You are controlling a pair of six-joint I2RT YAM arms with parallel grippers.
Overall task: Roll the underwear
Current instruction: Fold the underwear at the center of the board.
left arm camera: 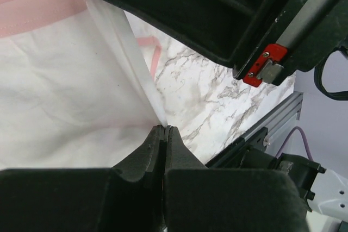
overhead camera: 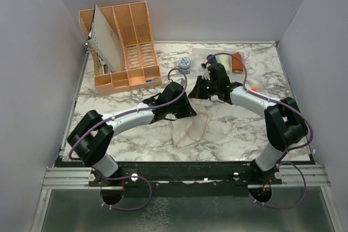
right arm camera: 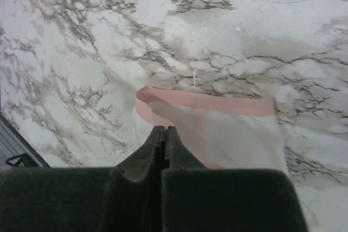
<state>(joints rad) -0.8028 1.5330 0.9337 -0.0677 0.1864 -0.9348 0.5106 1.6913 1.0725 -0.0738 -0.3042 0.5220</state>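
Both arms bend inward, wrists close together, left gripper [left arm camera: 164, 130] and right gripper [right arm camera: 164, 130] jaws pressed shut.

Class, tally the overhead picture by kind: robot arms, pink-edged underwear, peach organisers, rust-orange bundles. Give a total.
Robot arms: 2 (left arm, right arm)
Pink-edged underwear: 1
Peach organiser: 1
Rust-orange bundle: 1
Total: 5

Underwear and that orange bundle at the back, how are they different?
The underwear is whitish with pink edging; the orange bundle is rust-coloured. The underwear is held up by both grippers over the middle of the table; the orange bundle sits rolled up at the far right. Both are cloth.
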